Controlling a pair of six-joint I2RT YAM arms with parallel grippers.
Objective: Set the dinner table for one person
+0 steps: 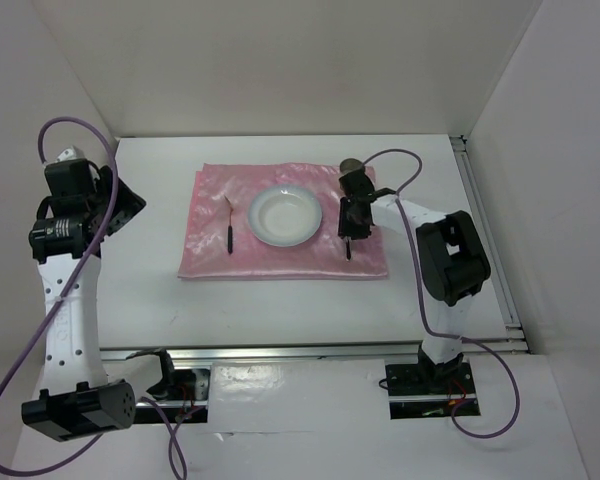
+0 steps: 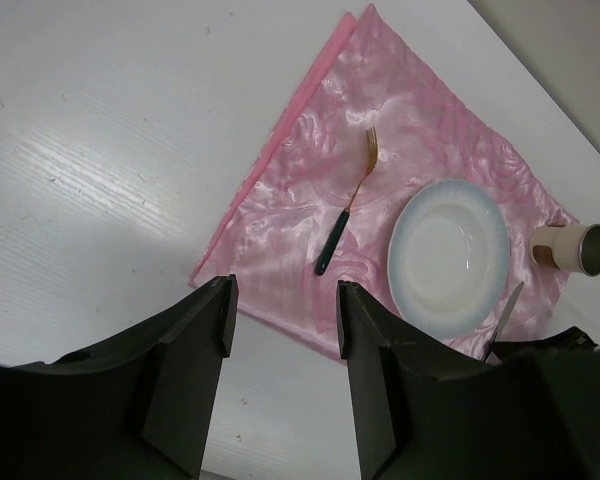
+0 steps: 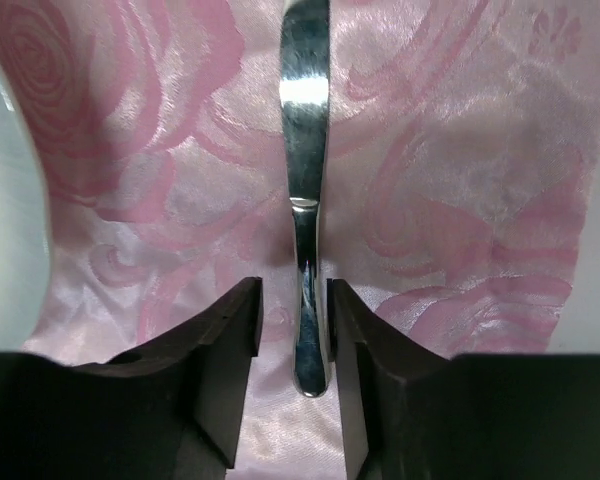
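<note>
On the white dinner table [image 1: 280, 310] lies a pink shiny cloth [image 1: 210, 250]. A white plate [image 1: 283, 216] sits in its middle, and a dark-handled fork [image 1: 228, 225] lies to the plate's left. A metal knife [image 1: 349, 245] lies to the plate's right, with a beige cup [image 1: 352, 166] behind it. My right gripper [image 3: 293, 310] is low over the cloth [image 3: 460, 150]; its jaws stand slightly apart on both sides of the knife [image 3: 305, 120] handle, with a gap on the left side. My left gripper [image 2: 283, 300] is open and empty, held high over the table's left part [image 2: 100, 150].
White walls close the table at the back and both sides, and a metal rail [image 1: 310, 350] runs along the front. The left wrist view shows the fork [image 2: 345, 215], plate [image 2: 448, 255], cup [image 2: 575, 248] and knife [image 2: 505, 315] on the cloth [image 2: 400, 120].
</note>
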